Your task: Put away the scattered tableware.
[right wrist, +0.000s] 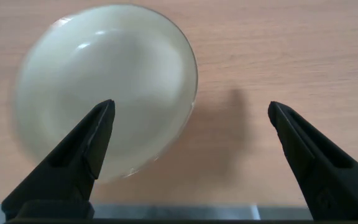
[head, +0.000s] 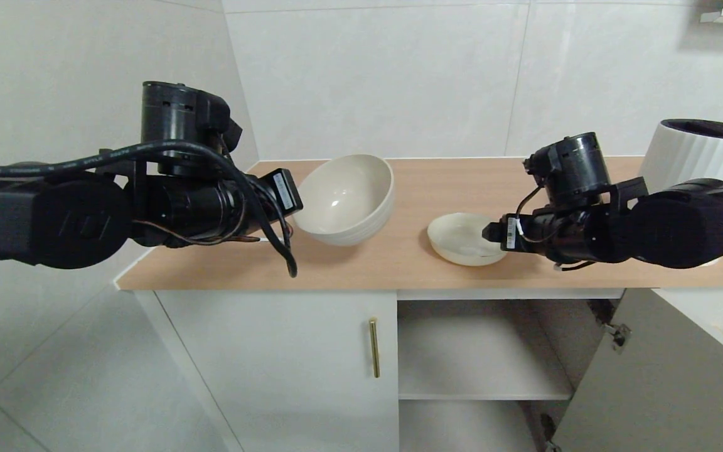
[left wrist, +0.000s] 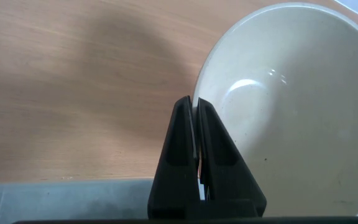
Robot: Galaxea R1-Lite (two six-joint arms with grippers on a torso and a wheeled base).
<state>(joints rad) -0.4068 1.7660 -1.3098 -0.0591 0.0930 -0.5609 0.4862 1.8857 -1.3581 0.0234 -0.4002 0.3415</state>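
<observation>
The bowl [head: 346,201] is a glossy cream, plain inside and finely ridged outside, with a white glint in its hollow. The dish [head: 462,238] is a paler, milky cream, without pattern. The counter [head: 424,182] is light tan wood with fine straight grain. The left gripper [left wrist: 196,106] and the right gripper [right wrist: 190,106] are matt black, and so is the cable [head: 148,149]. The wall [head: 386,75] is white tile crossed by thin grey joints. The cabinet [head: 273,364] is plain white, its handle [head: 373,347] brass-gold. The pot [head: 694,154] is white with upright ribs and a black top.
</observation>
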